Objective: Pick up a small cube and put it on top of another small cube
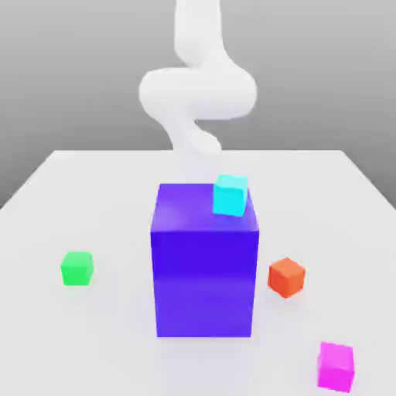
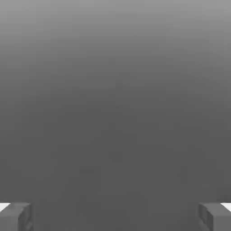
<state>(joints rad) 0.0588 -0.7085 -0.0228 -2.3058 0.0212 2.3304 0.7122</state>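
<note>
- A small plain bright green cube sits on the flat white tabletop at the exterior view's left, well apart from everything else, resting flat with one face toward the camera.
- A big purple-blue rectangular block stands upright near the middle of the table, much taller and wider than any of the small cubes.
- A small plain cyan cube rests on the top face of the purple-blue block, toward that face's corner on the exterior view's right.
- Behind the block, the smooth white robot arm curves down from the upper edge of the exterior view, above the far part of the table.
- A small plain orange-red cube lies on the table just beside the block's side on the exterior view's right, not touching it.
- A small plain magenta-pink cube sits on the table at the near corner on the exterior view's right, well apart from the green cube and with the big block between the two.
- In the hand view the two-finger gripper shows its two grey fingertips at opposite sides of the picture, spread as wide as they go, with nothing between them but plain grey background.
</note>
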